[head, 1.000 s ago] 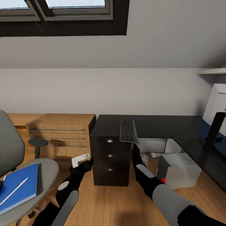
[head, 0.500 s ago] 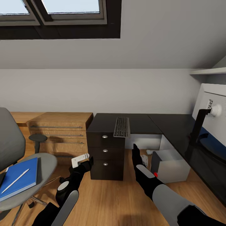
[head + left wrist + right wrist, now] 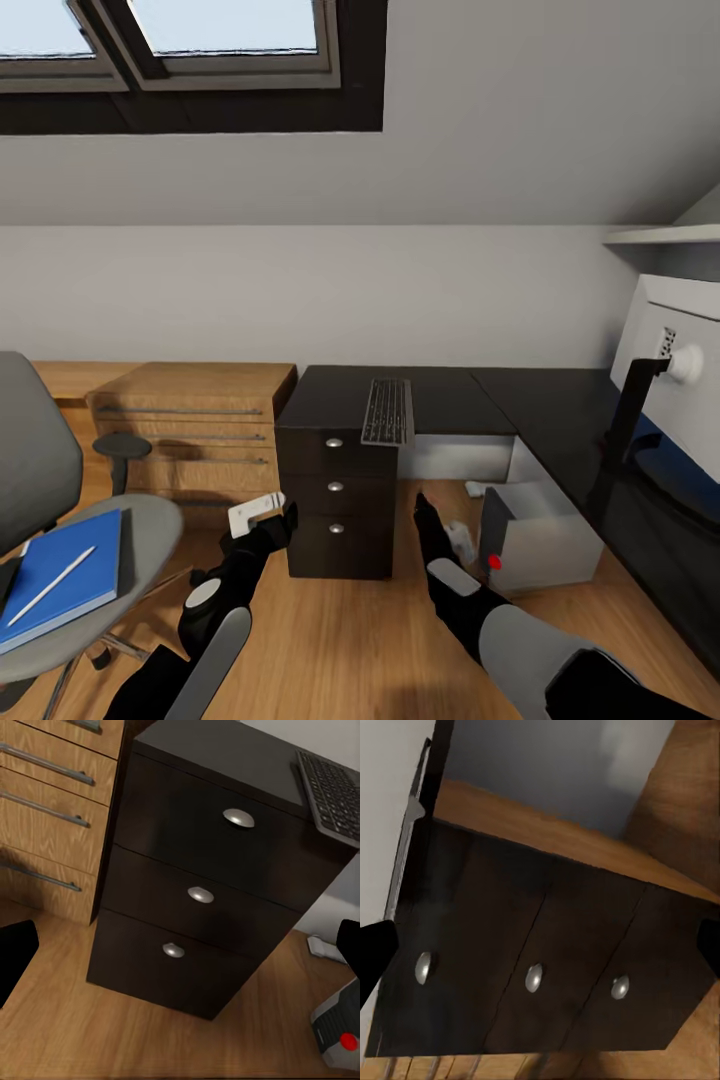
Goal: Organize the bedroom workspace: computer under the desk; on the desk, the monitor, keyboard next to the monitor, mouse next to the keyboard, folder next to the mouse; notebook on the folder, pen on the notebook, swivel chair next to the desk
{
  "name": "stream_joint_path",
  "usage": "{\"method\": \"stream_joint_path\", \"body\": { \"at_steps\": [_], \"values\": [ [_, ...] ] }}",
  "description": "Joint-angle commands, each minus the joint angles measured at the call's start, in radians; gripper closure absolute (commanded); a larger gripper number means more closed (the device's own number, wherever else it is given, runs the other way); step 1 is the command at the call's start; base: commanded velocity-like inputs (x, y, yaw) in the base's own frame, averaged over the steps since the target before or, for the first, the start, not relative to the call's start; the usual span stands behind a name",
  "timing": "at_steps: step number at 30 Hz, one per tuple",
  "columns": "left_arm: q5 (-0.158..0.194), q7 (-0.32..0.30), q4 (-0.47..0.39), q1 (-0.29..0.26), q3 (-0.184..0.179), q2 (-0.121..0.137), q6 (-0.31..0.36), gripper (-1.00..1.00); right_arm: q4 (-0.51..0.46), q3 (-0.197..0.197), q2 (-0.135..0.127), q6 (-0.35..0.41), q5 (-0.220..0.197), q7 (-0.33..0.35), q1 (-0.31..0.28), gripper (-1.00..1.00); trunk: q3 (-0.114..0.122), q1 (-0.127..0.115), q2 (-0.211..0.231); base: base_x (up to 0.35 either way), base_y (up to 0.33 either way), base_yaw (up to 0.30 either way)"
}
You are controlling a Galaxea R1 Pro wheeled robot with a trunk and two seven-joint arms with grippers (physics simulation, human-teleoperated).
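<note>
Both grippers' fingers spread and empty, left gripper point(image 3: 272, 522) and right gripper point(image 3: 421, 507) low before the black drawer unit point(image 3: 336, 493), keyboard point(image 3: 388, 411) overhanging the desk point(image 3: 450, 395) above, computer point(image 3: 535, 530) right, blue folder point(image 3: 62, 575) with pen point(image 3: 52, 586) on swivel chair point(image 3: 95, 560) left

Black arms point(image 3: 470, 600) (grey panels)

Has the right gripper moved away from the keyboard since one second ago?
Yes. The right gripper has dropped clear of the keyboard on the desk, now beside the lowest drawer.
</note>
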Motion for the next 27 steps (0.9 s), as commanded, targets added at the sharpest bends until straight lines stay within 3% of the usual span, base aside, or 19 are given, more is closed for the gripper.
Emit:
{"method": "stream_joint_path", "body": {
  "at_steps": [1,7,16,19,21,22,24,25,27],
  "values": [
    [0.006,0.008,0.004,-0.001,-0.002,0.001,0.002,-1.00,0.022,0.008,0.004,-0.008,0.010,0.006,0.000,-1.00,0.002,-0.004,0.007,0.000,0.000,0.000],
    [0.004,0.011,0.067,-0.002,-0.008,-0.003,0.002,-1.00,0.169,0.013,0.021,-0.079,0.140,0.006,0.023,-1.00,0.021,-0.027,0.049,0.000,0.000,0.000],
    [0.001,0.012,0.112,-0.001,-0.012,-0.017,0.002,-1.00,0.215,0.014,0.019,-0.191,0.262,0.003,0.121,-1.00,0.049,-0.062,0.112,0.000,0.000,0.000],
    [0.002,0.012,0.128,-0.001,-0.015,-0.019,0.002,-1.00,0.218,0.014,0.019,-0.242,0.330,0.003,0.160,-1.00,0.059,-0.073,0.133,0.000,0.000,0.000],
    [0.003,0.012,0.166,-0.002,-0.022,-0.020,0.001,-1.00,0.220,0.014,0.019,-0.282,0.397,0.003,0.189,-1.00,0.065,-0.081,0.147,0.000,0.000,0.000],
    [0.004,0.015,0.243,-0.001,-0.031,-0.021,-0.001,-1.00,0.221,0.014,0.019,-0.322,0.499,0.001,0.229,-1.00,0.068,-0.085,0.154,0.000,0.000,0.000],
    [0.004,0.017,0.286,-0.001,-0.041,-0.022,-0.002,-1.00,0.222,0.014,0.018,-0.332,0.544,0.000,0.246,-1.00,0.074,-0.092,0.168,0.000,0.000,0.000],
    [0.003,0.019,0.347,-0.001,-0.069,-0.026,-0.004,-1.00,0.222,0.013,0.017,-0.341,0.592,-0.001,0.271,-1.00,0.077,-0.096,0.175,0.000,0.000,0.000],
    [0.003,0.019,0.383,-0.001,-0.088,-0.027,-0.004,-1.00,0.222,0.013,0.017,-0.344,0.611,-0.002,0.287,-1.00,0.084,-0.104,0.189,0.000,0.000,0.000]
  ]
}}
